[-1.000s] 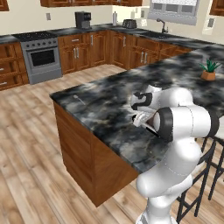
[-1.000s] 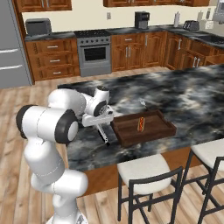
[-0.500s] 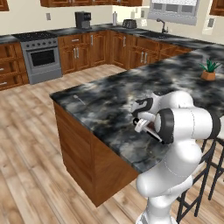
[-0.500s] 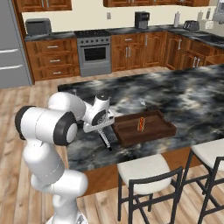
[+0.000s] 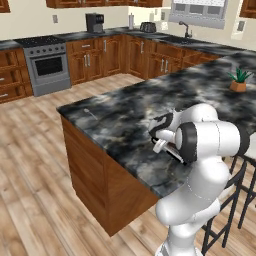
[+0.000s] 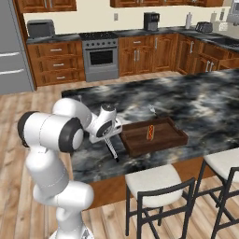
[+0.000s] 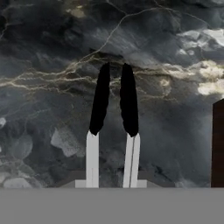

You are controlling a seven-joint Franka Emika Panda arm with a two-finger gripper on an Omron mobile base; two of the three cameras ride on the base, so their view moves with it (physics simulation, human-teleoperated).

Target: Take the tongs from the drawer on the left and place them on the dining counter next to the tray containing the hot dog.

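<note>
My gripper (image 6: pixel 109 134) is shut on the tongs (image 6: pixel 112 150), a slim silvery utensil with black ends that slants down to the dining counter (image 6: pixel 200 102) just left of the tray (image 6: pixel 173 139). The hot dog (image 6: pixel 150 132) lies in the tray. In the hand view the tongs (image 7: pixel 114 105) run up from my gripper (image 7: pixel 112 183) over the marbled dining counter (image 7: pixel 43 43), with the tray's dark edge (image 7: pixel 217 144) at the right. From the left base view my gripper (image 5: pixel 161 144) hangs low over the dining counter (image 5: pixel 115 110). Drawers are in view left of the stove.
Two stools (image 6: pixel 154 182) (image 6: pixel 224 161) stand along the counter's near side. A potted plant (image 5: pixel 238 80) sits at the counter's far end. A stove (image 6: pixel 99 56) and cabinets line the back wall, and a fridge (image 6: pixel 14 46) stands at the left.
My gripper has come down toward the counter with the tongs, bringing their black ends closer to the stone beside the tray. The tray and hot dog have not moved.
</note>
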